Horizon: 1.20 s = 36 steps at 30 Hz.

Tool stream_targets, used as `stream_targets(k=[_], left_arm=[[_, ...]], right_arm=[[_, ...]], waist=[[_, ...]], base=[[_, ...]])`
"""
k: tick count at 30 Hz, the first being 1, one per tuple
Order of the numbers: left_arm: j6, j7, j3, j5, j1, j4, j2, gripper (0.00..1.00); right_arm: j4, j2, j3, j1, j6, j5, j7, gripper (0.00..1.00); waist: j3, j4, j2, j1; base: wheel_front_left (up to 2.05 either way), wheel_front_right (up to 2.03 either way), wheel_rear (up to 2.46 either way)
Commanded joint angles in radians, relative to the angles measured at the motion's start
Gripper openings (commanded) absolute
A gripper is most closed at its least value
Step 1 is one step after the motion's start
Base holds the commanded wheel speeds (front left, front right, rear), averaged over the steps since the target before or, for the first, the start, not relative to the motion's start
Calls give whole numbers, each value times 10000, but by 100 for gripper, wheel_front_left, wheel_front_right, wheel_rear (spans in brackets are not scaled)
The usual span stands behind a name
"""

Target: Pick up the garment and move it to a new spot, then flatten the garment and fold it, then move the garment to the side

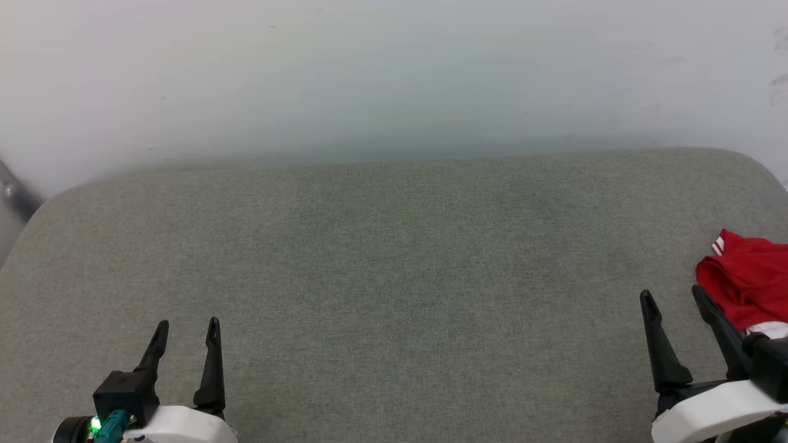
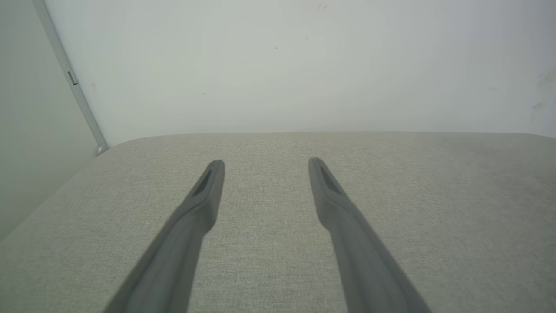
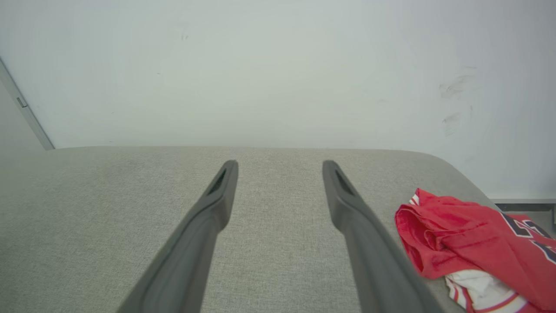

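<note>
Left gripper (image 1: 188, 322) and right gripper (image 1: 671, 291) are both standing released; red garment (image 1: 748, 277) is lying at the counter's (image 1: 394, 246) 3 o'clock edge.
Grippers are hovering at 7 and 5 o'clock over the grey fabric counter, grasping nothing. Garment is lying crumpled just beside the right gripper's outer finger, with white striped trim and partial black print showing.

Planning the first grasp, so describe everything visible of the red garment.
The garment is a crumpled heap of soft red fabric, with white parts, red-and-white striped trim and black white-edged print partly showing. It lies bunched, not flattened, at the right end of the grey upholstered surface, cut off by the picture edge. The open right gripper stands just beside it; it is not touching the garment.
</note>
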Motion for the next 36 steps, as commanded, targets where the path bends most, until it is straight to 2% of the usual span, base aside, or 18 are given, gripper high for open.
stream_targets(k=[1, 18, 19, 22, 36], left_arm=[[-57, -40, 27, -70, -136, 22, -29, 100], [-118, -74, 173, 21, -207, 131, -129, 100], [-88, -15, 135, -25, -119, 124, -133, 0], [-108, 36, 96, -141, -31, 257, -267, 0], [-764, 683, 777, -2269, -306, 516, -850, 0]], right_arm=[[-60, 66, 16, 104, -4, -13, 29, 100], [-165, 120, 69, 162, -4, -49, 65, 100], [-120, 85, 65, 13, 0, -71, 69, 0], [89, 111, 91, 24, 0, 37, 49, 0], [855, 134, 42, -409, 0, 2857, 95, 0]], waist=[[3, -23, 0, 2], [22, -88, 0, 2], [22, -89, 0, 2], [23, -86, 0, 2], [48, -38, 0, 2]], base=[[0, 0, 0], [0, 0, 0], [0, 0, 0], [0, 0, 0], [0, 0, 0]])
